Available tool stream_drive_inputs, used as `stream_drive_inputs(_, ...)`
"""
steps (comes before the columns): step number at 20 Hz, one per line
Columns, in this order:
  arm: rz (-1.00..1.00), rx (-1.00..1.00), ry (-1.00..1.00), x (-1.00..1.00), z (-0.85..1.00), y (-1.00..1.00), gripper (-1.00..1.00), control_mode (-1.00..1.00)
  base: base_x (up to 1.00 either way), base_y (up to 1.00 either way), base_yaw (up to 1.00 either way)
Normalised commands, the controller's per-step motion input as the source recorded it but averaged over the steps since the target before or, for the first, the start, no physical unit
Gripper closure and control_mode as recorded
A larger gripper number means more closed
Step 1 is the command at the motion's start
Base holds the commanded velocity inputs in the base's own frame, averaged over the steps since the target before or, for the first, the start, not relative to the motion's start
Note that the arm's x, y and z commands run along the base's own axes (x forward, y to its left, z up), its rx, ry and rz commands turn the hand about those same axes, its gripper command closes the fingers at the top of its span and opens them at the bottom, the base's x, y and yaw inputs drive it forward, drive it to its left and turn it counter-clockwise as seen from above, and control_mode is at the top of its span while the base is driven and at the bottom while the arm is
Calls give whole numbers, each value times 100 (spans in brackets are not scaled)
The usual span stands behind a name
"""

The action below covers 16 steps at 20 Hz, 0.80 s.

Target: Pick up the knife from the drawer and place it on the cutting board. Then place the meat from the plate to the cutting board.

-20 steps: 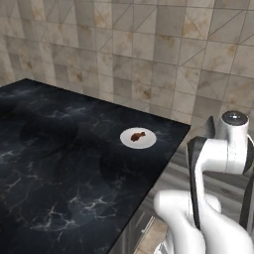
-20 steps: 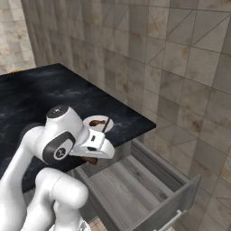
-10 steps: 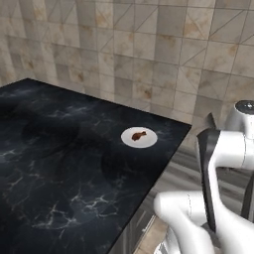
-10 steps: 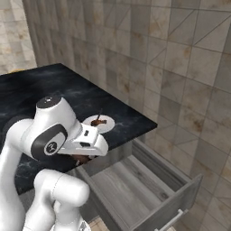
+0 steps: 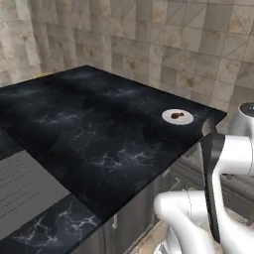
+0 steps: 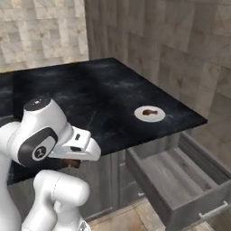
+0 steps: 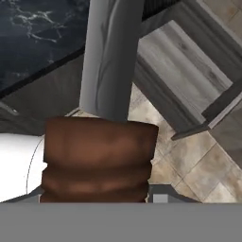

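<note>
My gripper (image 7: 97, 189) is shut on the knife (image 7: 106, 71). Its brown handle (image 7: 97, 156) sits between the fingers and the broad pale-grey blade runs away from the hand. In the right base view the gripper (image 6: 74, 161) hangs low in front of the cabinets, left of the open drawer (image 6: 180, 180), with the brown handle (image 6: 72, 163) under it. The drawer (image 7: 189, 66) looks bare inside. The white plate (image 5: 184, 119) (image 6: 155, 117) lies near the counter's corner with the reddish-brown meat (image 5: 177, 116) (image 6: 149, 112) on it. The cutting board is out of view.
The black marble counter (image 5: 99, 134) stretches left from the plate. A flat grey panel (image 5: 25, 193) lies in it at the near left. A tiled wall (image 5: 149, 44) stands behind. Tiled floor (image 7: 189, 160) shows below the drawer.
Both base views have shifted, so the camera has moved and more counter shows to the left. The hand has swung away from the plate, down in front of the cabinets, still holding the knife.
</note>
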Motion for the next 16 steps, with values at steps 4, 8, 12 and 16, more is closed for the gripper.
stream_drive_inputs(4,0,0,0,0,0,0,100,100,0,0,100)
stream_drive_inputs(8,0,0,0,0,0,0,100,100,0,1,100)
stream_drive_inputs(12,0,0,0,0,0,0,100,100,5,96,46)
stream_drive_inputs(16,0,0,0,0,0,0,100,100,5,100,2)
